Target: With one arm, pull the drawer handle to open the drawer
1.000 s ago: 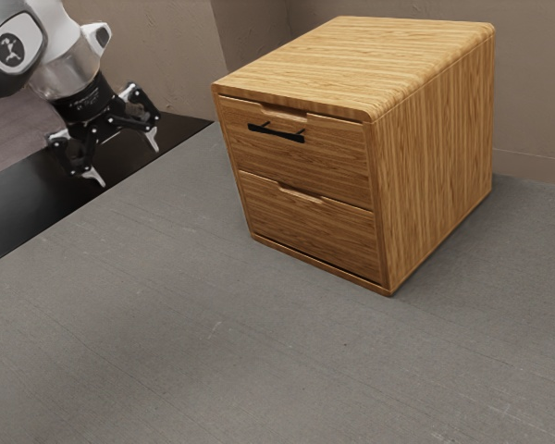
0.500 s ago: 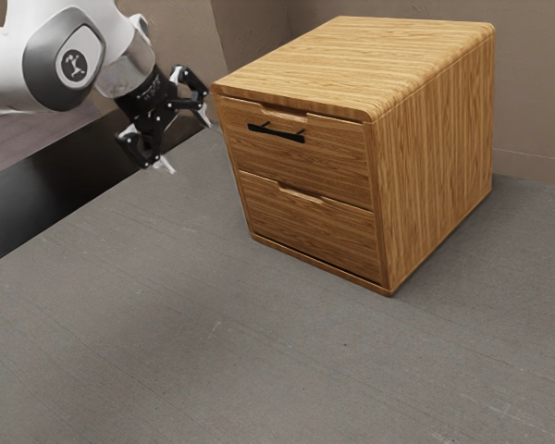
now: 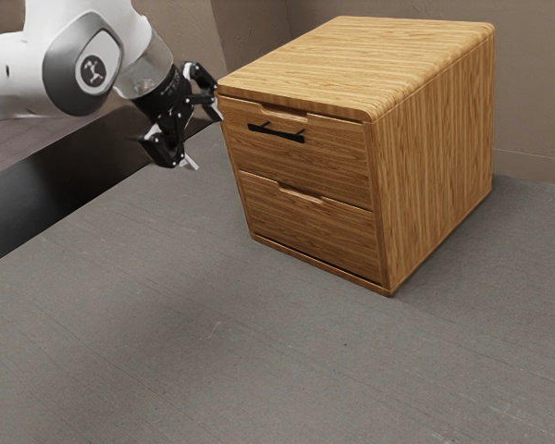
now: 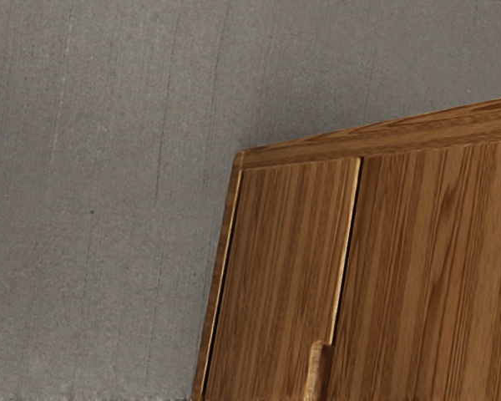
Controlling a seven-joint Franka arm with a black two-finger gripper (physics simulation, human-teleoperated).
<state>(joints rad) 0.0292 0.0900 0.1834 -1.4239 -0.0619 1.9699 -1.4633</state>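
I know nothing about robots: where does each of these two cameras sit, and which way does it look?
Exterior view: off to the arm's side, raised, looking down across the grey floor at the wooden cabinet; the arm and its open tool show at the exterior view's upper left.
Wrist view: on the arm's hand, looking close and tilted at the drawer fronts.
Shared: both catch the cabinet's drawer fronts and the grey floor.

Bare room: wooden cabinet (image 3: pixel 398 139) on grey floor (image 3: pixel 213 351), beige walls (image 3: pixel 536 92).
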